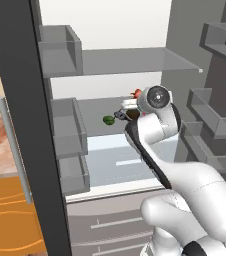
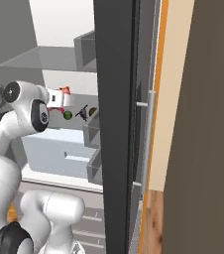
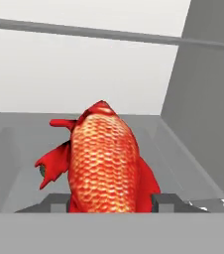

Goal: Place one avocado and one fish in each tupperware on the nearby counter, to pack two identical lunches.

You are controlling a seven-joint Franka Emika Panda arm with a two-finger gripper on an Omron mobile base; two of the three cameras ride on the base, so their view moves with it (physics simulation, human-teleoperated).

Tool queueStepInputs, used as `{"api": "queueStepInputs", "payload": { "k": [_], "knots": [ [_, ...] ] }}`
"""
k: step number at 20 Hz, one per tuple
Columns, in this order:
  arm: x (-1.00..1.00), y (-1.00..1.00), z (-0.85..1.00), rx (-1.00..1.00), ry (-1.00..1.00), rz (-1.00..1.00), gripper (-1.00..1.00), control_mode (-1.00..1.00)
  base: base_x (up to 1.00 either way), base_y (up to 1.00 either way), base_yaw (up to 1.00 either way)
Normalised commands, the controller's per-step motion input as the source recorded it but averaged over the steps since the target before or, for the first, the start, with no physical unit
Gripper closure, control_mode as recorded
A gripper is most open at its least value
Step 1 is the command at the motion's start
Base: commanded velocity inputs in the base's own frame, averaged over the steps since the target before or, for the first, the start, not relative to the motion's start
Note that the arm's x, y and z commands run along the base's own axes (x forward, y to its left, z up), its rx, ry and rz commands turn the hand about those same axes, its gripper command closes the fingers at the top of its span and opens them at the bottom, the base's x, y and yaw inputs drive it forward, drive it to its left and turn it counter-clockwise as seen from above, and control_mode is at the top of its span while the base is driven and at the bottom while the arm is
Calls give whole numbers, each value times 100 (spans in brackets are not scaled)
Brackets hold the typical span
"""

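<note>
Centrally in the hand view, my gripper (image 3: 111,202) is clamped on the red-orange fish (image 3: 102,158). Its long axis runs straight up-frame, away from my fingertips (image 3: 166,200), toward the fridge's back wall (image 3: 79,74).

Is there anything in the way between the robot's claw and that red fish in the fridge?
Nothing visible. In the hand view the red fish sits directly between the two fingertips of the gripper, above the fridge shelf, with no other item in front of it.

Red-orange fish (image 3: 103,161) between pincer (image 3: 109,201) fingertips (image 3: 166,200), both touching its sides, above grey shelf (image 3: 15,149).
</note>
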Motion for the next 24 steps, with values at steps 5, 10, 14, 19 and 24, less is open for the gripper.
{"api": "queueStepInputs", "payload": {
  "k": [5,10,14,19,24],
  "knots": [
    [-24,0,-56,1,25,0,100,-100,0,0,0],
    [15,-13,-12,16,35,0,100,-100,0,0,0],
    [-10,13,-19,0,8,5,100,100,-45,26,23],
    [0,0,0,0,0,0,100,100,-98,38,59],
    [0,0,0,0,0,0,100,100,-100,3,45]
  ]
}}
